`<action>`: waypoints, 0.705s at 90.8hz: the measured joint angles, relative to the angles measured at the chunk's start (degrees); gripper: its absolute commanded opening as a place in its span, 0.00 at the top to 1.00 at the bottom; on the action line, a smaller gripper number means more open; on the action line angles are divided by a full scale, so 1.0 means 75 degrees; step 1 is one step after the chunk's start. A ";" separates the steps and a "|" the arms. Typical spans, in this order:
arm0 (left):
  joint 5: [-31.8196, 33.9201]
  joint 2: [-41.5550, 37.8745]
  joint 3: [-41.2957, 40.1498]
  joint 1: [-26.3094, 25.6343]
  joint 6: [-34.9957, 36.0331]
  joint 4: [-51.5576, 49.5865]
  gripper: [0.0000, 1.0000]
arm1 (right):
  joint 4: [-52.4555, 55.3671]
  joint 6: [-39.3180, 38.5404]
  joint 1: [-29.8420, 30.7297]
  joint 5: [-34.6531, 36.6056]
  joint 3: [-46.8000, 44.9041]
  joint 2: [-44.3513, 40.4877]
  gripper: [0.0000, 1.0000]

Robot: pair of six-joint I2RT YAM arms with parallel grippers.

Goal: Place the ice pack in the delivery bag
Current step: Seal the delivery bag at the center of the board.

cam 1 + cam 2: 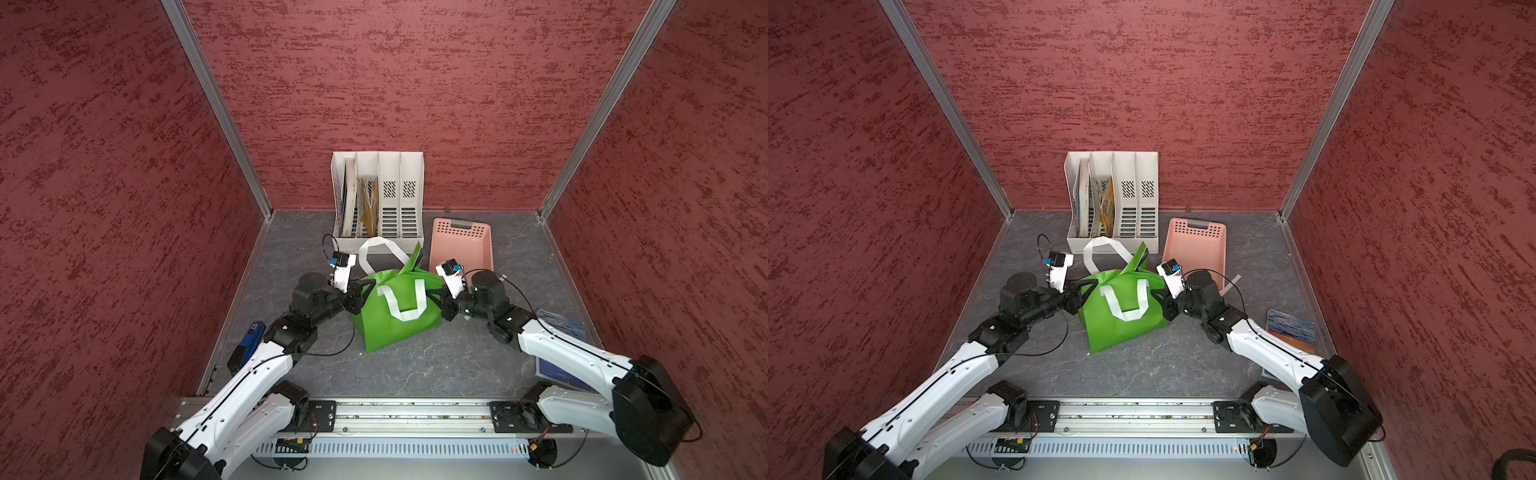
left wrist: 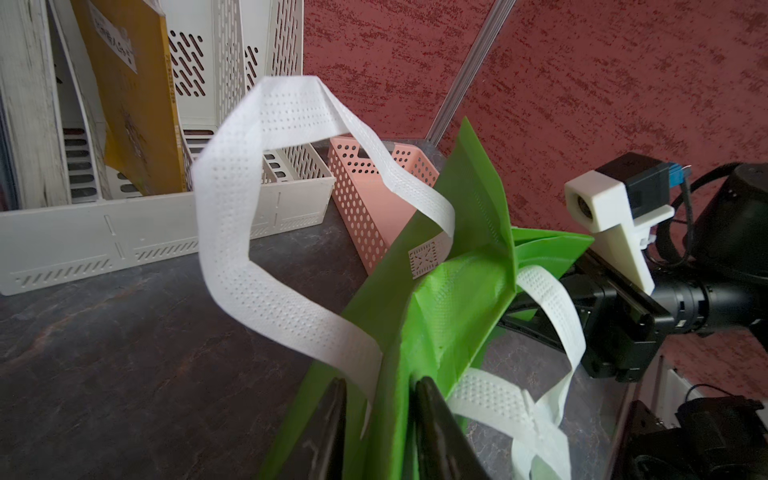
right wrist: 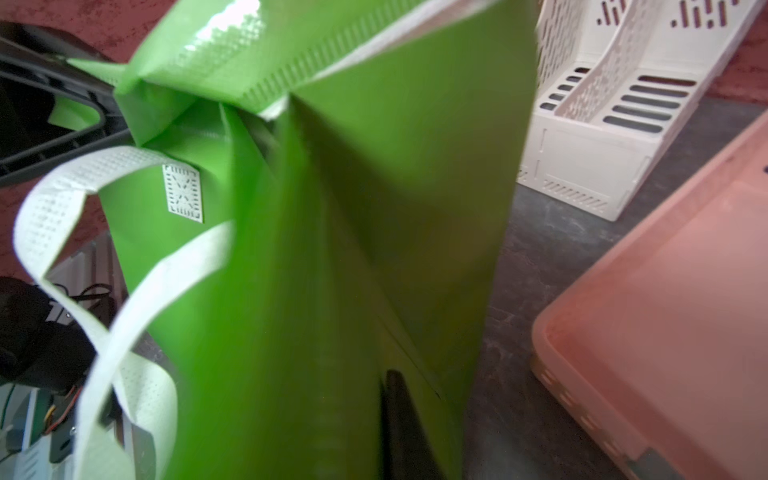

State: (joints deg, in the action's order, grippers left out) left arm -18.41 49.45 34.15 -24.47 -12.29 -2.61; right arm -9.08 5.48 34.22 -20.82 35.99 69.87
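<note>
The delivery bag (image 1: 390,328) (image 1: 1113,332), bright green with white strap handles (image 1: 409,307), sits slumped in the middle of the table, its top pressed nearly flat. My left gripper (image 1: 363,289) (image 2: 378,386) is at the bag's left top edge. Its jaws stand apart, open, with a fold of green fabric (image 2: 457,291) and a strap between them. My right gripper (image 1: 434,297) (image 3: 382,395) is at the right top edge, shut on the bag's fabric (image 3: 291,291); only one dark finger (image 3: 399,415) shows. The ice pack is out of view.
A white file rack (image 1: 378,199) with papers stands at the back. A pink perforated basket (image 1: 461,245) lies right of the bag. A flat blue patterned thing (image 1: 561,326) lies partly under my right arm. A blue-and-black object (image 1: 249,338) sits by the left wall.
</note>
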 measured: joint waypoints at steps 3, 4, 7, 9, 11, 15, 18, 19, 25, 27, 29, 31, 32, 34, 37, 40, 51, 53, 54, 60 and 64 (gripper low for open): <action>0.0064 0.0003 0.0052 0.0000 -0.0006 -0.0073 0.48 | -0.0003 -0.0006 -0.0009 -0.0108 0.0067 0.0079 1.00; 0.0082 0.0006 0.0067 0.0000 -0.0044 -0.0093 0.46 | 0.0000 -0.0012 -0.0009 -0.0143 0.0090 0.0099 1.00; 0.0152 0.0006 0.0134 -0.0003 -0.0041 -0.0195 0.38 | 0.0000 0.0003 -0.0023 -0.0265 0.0149 0.0160 1.00; 0.0219 0.0006 0.0184 -0.0009 -0.0009 -0.0274 0.36 | -0.0020 0.0015 -0.0029 -0.0338 0.0160 0.0187 1.00; 0.0271 0.0006 0.0239 -0.0012 0.0017 -0.0353 0.35 | -0.0023 0.0023 -0.0029 -0.0393 0.0163 0.0195 1.00; 0.0405 0.0003 0.0358 -0.0012 -0.0015 -0.0507 0.34 | -0.0020 0.0050 -0.0029 -0.0493 0.0152 0.0195 1.00; 0.0498 -0.0006 0.0443 -0.0015 -0.0032 -0.0595 0.33 | -0.0026 0.0076 -0.0029 -0.0545 0.0140 0.0187 1.00; 0.0545 -0.0012 0.0481 -0.0015 -0.0029 -0.0632 0.33 | -0.0026 0.0087 -0.0029 -0.0560 0.0137 0.0184 1.00; 0.0755 -0.0067 0.0662 -0.0026 -0.0047 -0.0863 0.20 | -0.0050 0.0125 -0.0029 -0.0615 0.0058 0.0119 1.00; 0.0822 -0.0090 0.0723 -0.0026 0.0000 -0.0927 0.18 | -0.0050 0.0131 -0.0029 -0.0618 0.0023 0.0085 1.00; 0.0883 -0.0111 0.0784 -0.0032 -0.0006 -0.0982 0.16 | -0.0044 0.0140 -0.0029 -0.0627 -0.0012 0.0044 1.00; 0.0950 -0.0134 0.0863 -0.0035 -0.0050 -0.1075 0.14 | -0.0044 0.0152 -0.0029 -0.0629 -0.0038 0.0015 1.00; 0.0970 -0.0146 0.0898 -0.0035 0.0000 -0.1107 0.14 | -0.0038 0.0149 -0.0029 -0.0632 -0.0044 0.0000 1.00; 0.1032 -0.0160 0.0968 -0.0035 -0.0023 -0.1183 0.12 | -0.0035 0.0154 -0.0029 -0.0632 -0.0058 -0.0026 1.00; 0.1105 -0.0195 0.1084 -0.0035 0.0009 -0.1294 0.10 | -0.0003 0.0154 -0.0029 -0.0635 -0.0064 -0.0067 1.00; 0.1142 -0.0236 0.1215 -0.0035 0.0023 -0.1405 0.09 | 0.0020 0.0154 -0.0029 -0.0635 -0.0064 -0.0093 1.00; 0.1224 -0.0294 0.1874 -0.0064 0.0146 -0.1926 0.09 | 0.0149 0.0166 -0.0026 -0.0638 -0.0064 -0.0201 1.00; 0.1221 -0.0274 0.2063 -0.0090 0.0189 -0.2049 0.09 | 0.0172 0.0178 -0.0026 -0.0638 -0.0064 -0.0213 1.00; 0.1227 -0.0256 0.2157 -0.0111 0.0227 -0.2119 0.09 | 0.0181 0.0184 -0.0026 -0.0638 -0.0064 -0.0216 1.00; 0.1250 -0.0096 0.2806 -0.0341 0.0455 -0.2492 0.09 | 0.0230 0.0213 -0.0026 -0.0656 -0.0064 -0.0239 1.00; 0.1265 0.0073 0.3249 -0.0577 0.0650 -0.2693 0.09 | 0.0256 0.0227 -0.0026 -0.0659 -0.0064 -0.0262 1.00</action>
State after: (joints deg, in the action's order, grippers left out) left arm -8.93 50.00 58.52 -28.80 -7.42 -22.81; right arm -7.16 7.18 34.02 -25.76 35.51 67.90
